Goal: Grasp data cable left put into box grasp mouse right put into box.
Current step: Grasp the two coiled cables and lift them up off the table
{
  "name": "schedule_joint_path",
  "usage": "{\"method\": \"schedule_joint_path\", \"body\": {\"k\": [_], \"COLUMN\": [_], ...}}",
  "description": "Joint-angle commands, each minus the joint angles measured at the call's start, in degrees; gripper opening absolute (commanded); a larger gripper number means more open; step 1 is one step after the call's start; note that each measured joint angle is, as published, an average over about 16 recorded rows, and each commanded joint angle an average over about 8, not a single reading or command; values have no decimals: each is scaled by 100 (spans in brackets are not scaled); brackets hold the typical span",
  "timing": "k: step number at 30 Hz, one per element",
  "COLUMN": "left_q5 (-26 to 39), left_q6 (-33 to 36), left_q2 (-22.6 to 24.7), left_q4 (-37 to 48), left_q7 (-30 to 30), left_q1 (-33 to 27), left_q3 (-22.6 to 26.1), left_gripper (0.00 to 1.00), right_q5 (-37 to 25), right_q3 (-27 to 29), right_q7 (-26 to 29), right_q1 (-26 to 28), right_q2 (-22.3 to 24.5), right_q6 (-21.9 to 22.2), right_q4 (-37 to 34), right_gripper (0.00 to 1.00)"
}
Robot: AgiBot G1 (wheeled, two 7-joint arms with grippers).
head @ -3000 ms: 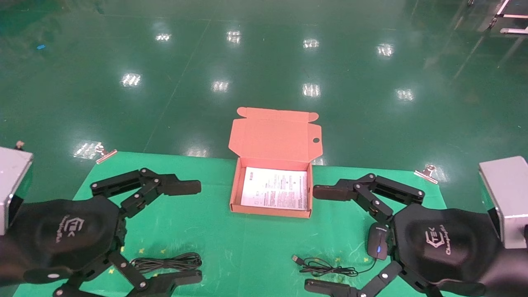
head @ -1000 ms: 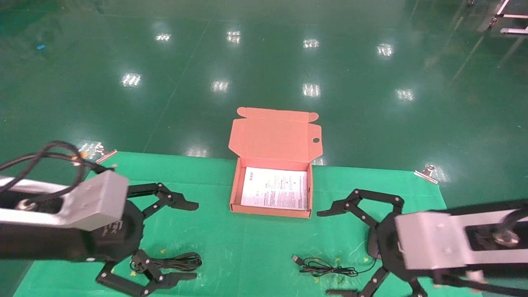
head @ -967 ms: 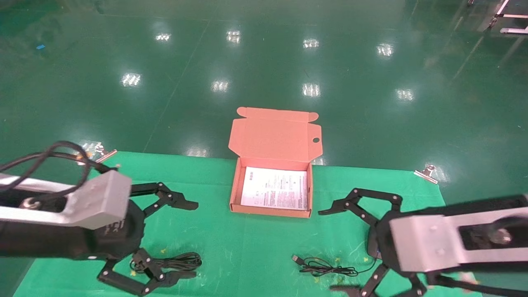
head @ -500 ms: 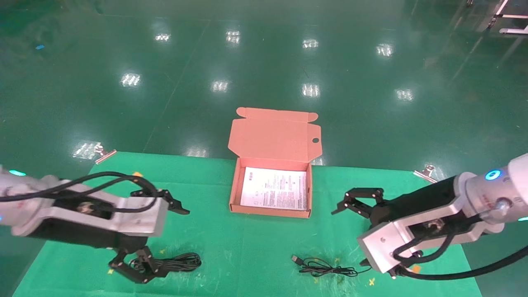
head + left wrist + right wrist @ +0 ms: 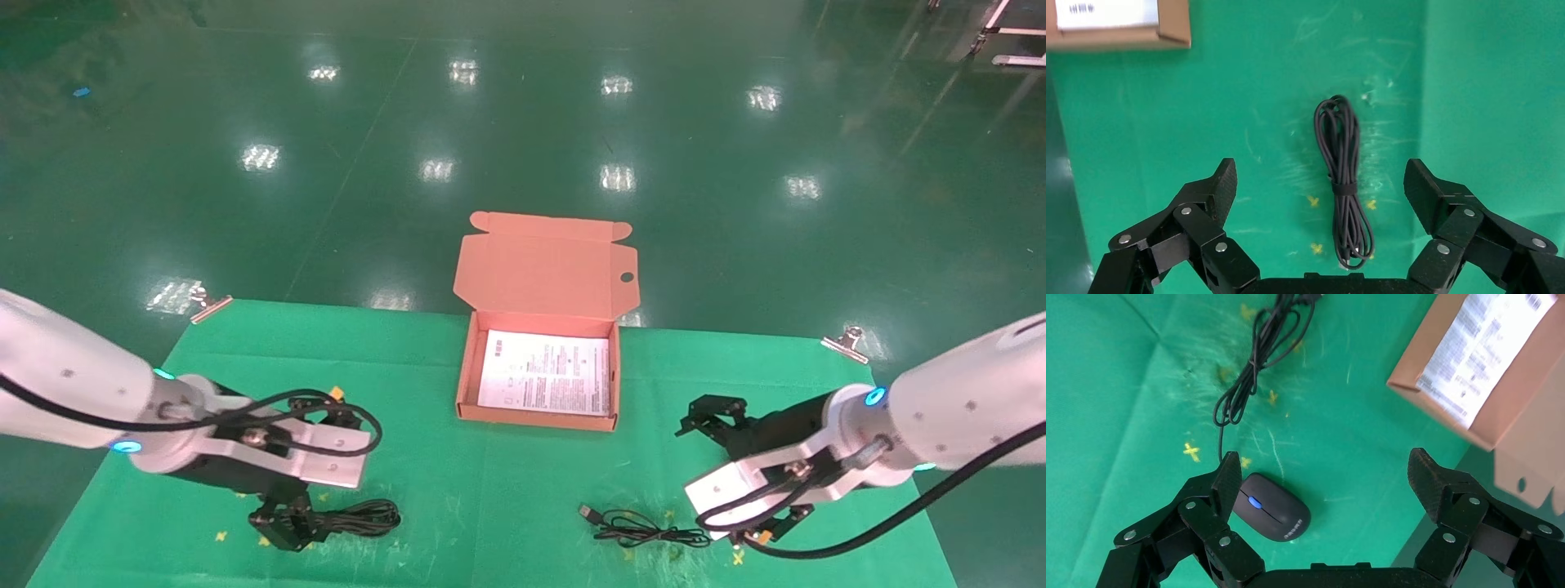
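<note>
The data cable [image 5: 351,517] lies as a long tied bundle on the green mat at the front left. My left gripper [image 5: 315,474] hovers over it, open; in the left wrist view the cable [image 5: 1343,177] lies between the spread fingers of that gripper [image 5: 1321,184], untouched. The black mouse [image 5: 1271,507] with its blue wheel lies close to one finger of my open right gripper [image 5: 1324,471]. In the head view the right gripper [image 5: 731,469] hides the mouse. The orange-pink box [image 5: 535,418] stands open at the mat's middle back, a white leaflet [image 5: 546,371] inside.
The mouse's cord with its USB plug [image 5: 645,529] trails left of the right gripper and shows in the right wrist view [image 5: 1254,373]. The box lid [image 5: 546,273] stands up behind the box. Metal clips [image 5: 208,304] [image 5: 850,341] hold the mat's back corners.
Both arms have swung outward and turned their grippers down to face the mat, the left over the cable, the right over the mouse. Neither cable nor mouse has moved.
</note>
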Motion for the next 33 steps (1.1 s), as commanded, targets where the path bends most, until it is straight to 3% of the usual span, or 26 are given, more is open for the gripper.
{"method": "schedule_joint_path", "body": {"k": [1, 17, 28, 29, 31, 33], "left_q5": [151, 272, 76, 63, 30, -2], "left_q6": [-110, -786, -1166, -1197, -1251, -1287], "left_q2": [79, 561, 921, 944, 981, 1006], "left_q4": [118, 1618, 3003, 3100, 3291, 3446], "left_q7": [-7, 127, 537, 576, 658, 734], "left_q1": [66, 456, 402, 393, 378, 367], "left_q3": [61, 125, 14, 4, -17, -36], "left_gripper": [100, 100, 100, 98, 77, 52], "right_q5": [-143, -699, -832, -834, -822, -796], "right_q3": [-22, -58, -118, -124, -134, -139], "right_q7": [92, 1066, 1045, 1017, 961, 917], "right_q1": [-137, -985, -1046, -1047, -1049, -1049], "right_q2": [-16, -230, -719, -761, -841, -904], "right_q6": [187, 1053, 1383, 1412, 1460, 1488], "right_q4": [-3, -317, -1175, -1255, -1421, -1565], "right_gripper": [100, 100, 100, 100, 97, 74]}}
